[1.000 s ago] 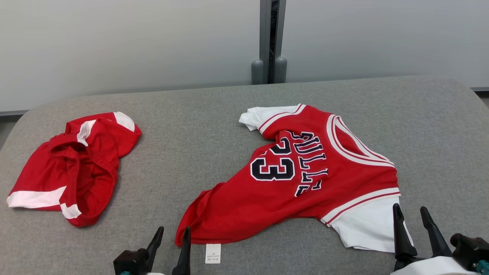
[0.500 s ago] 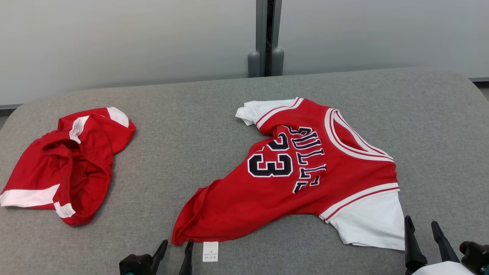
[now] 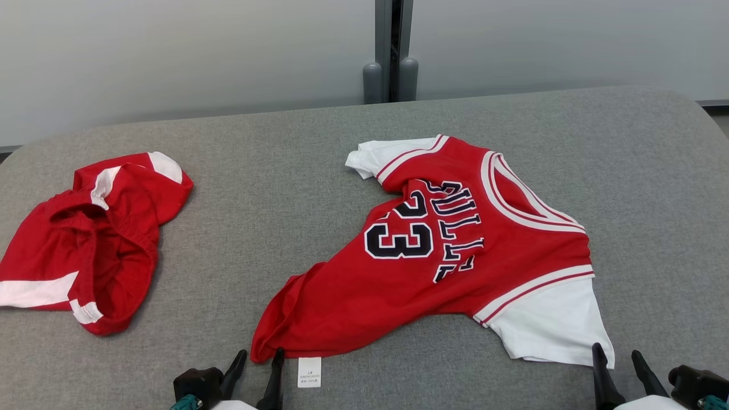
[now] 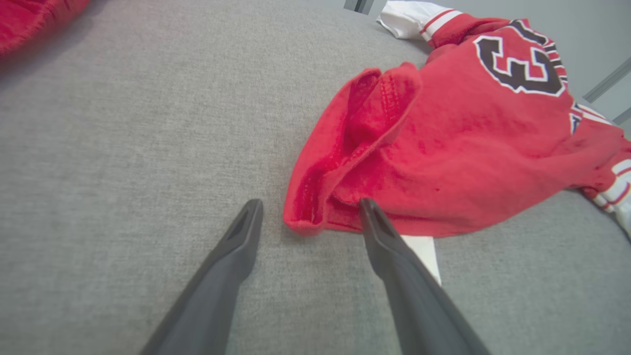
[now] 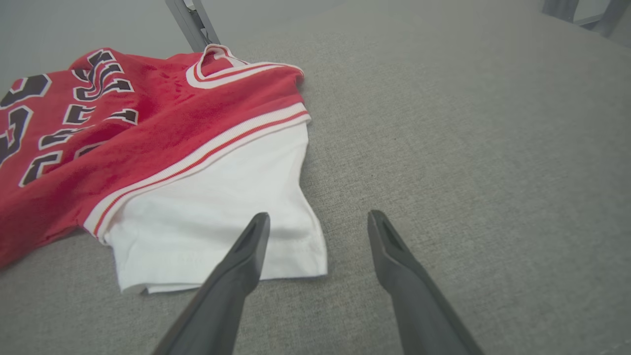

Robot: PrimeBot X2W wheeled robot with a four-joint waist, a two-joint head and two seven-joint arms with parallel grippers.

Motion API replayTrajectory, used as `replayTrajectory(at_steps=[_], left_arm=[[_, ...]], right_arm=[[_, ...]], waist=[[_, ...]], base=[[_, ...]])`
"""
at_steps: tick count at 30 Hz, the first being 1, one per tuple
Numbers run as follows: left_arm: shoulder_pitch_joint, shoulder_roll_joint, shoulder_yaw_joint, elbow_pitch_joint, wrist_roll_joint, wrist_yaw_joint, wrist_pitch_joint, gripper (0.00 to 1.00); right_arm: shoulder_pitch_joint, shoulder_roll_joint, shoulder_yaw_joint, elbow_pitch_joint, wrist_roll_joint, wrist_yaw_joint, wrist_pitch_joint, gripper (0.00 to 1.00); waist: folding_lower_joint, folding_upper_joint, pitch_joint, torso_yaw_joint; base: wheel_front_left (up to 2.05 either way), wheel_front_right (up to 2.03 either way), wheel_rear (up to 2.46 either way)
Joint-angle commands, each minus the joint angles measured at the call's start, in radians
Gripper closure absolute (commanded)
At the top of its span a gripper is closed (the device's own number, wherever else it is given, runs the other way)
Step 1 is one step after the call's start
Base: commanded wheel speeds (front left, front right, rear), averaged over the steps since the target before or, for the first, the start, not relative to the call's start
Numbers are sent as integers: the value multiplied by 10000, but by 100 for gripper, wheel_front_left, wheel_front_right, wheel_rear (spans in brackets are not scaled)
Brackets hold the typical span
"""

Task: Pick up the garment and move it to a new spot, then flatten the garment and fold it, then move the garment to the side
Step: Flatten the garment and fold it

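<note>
Head view, garment: the red jersey (image 3: 433, 267) lies crumpled and slanted near the middle of the grey padded table (image 3: 273, 188), neither flat nor folded.
Head view, progress: flattening, folding and setting aside all look undone; whether the first relocation is finished cannot be told.
Head view, room: bare table lies to the right of the jersey and beyond it; the red shorts (image 3: 85, 245) occupy the left end, well apart.
Left wrist view, tool: the left gripper (image 4: 310, 206) is spread wide and empty, low over the table.
Left wrist view, edge: the bunched hem corner (image 4: 315, 217) sits at its tips, contact unclear; the care label (image 4: 419, 246) lies just beside.
Right wrist view, tool: the right gripper (image 5: 319, 217) is wide and empty.
Right wrist view, edge: the white sleeve (image 5: 222, 212) reaches under one finger; the other has bare table ahead.
</note>
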Motion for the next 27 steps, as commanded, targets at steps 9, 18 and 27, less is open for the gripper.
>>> replayTrajectory(at_steps=[9, 18, 27], left_arm=[[-277, 46, -96, 146, -84, -22, -15, 0], [-375, 49, -2, 173, -172, 19, -14, 0], [-303, 47, 15, 182, -91, -58, -14, 64]], right_arm=[[-282, -48, 117, 586, 62, 22, 95, 0], [-472, -49, 310, 973, 209, 22, 52, 0], [-528, -82, 568, 1160, 519, 22, 43, 32]], waist=[[0, 0, 118, 60], [0, 0, 208, 62], [0, 0, 215, 61]], base=[[0, 0, 0], [0, 0, 0], [0, 0, 0]])
